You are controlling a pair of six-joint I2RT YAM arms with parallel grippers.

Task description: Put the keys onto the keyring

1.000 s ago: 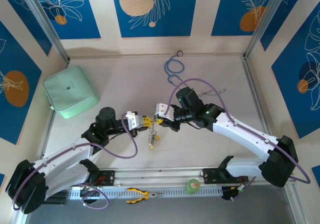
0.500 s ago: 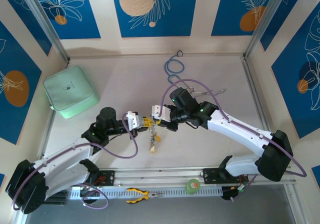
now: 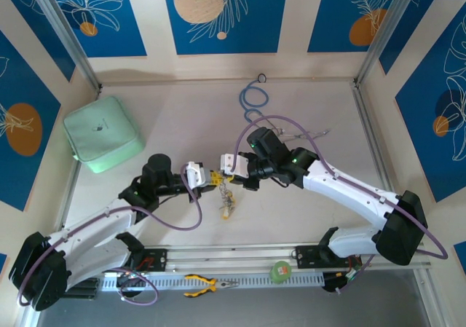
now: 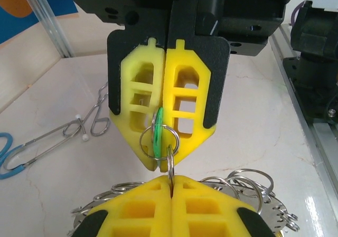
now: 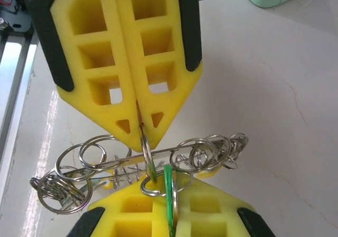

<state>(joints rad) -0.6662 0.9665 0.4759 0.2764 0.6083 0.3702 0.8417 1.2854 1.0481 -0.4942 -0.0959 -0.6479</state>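
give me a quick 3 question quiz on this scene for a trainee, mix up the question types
1. True or false: the mint pouch lies on the left arm's side of the table.
2. The right end effector pinches: A the green key; B the blue tube; C the pliers.
3. Fill in: the left end effector is ___ on the keyring.
Key: 1 true; 2 A; 3 shut.

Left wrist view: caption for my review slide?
Left claw grips the keyring, right claw the green key, tip to tip.
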